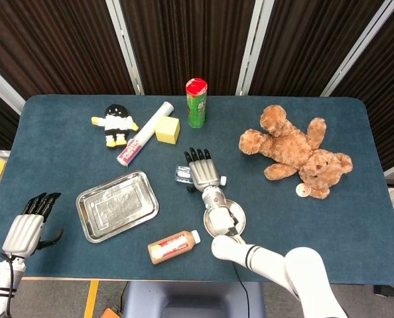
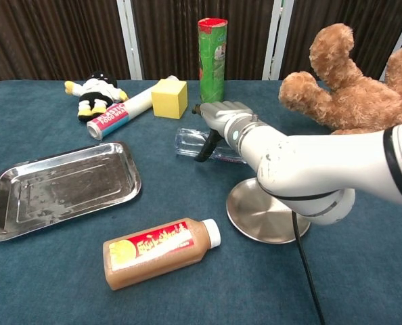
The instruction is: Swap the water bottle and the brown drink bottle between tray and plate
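While the right hand (image 1: 204, 173) hovers over the clear plastic water bottle (image 2: 194, 144) with its fingers extended and nothing yet enclosed, neither bottle occupies a receptacle. Taking the round steel plate (image 1: 233, 222) as landmark: the water bottle lies on its side on the blue tablecloth (image 1: 71, 152) just beyond the plate; the brown drink bottle with red-and-yellow label and white cap (image 2: 158, 251) lies on its side in front of the plate and to its left; the rectangular steel tray (image 2: 59, 186) sits further left, bare. The left hand (image 1: 28, 228) hovers over the table's near edge, well left of the plate, fingers apart and holding nothing.

The step in hand appears to be seizing the water bottle. For a sound grasp, the palm should settle across the bottle's middle, thumb on the near flank and fingers over the far flank, closing squarely so the smooth cylinder cannot roll away. A lift clear of the cloth before carrying would avoid dragging it against the plate's rim.
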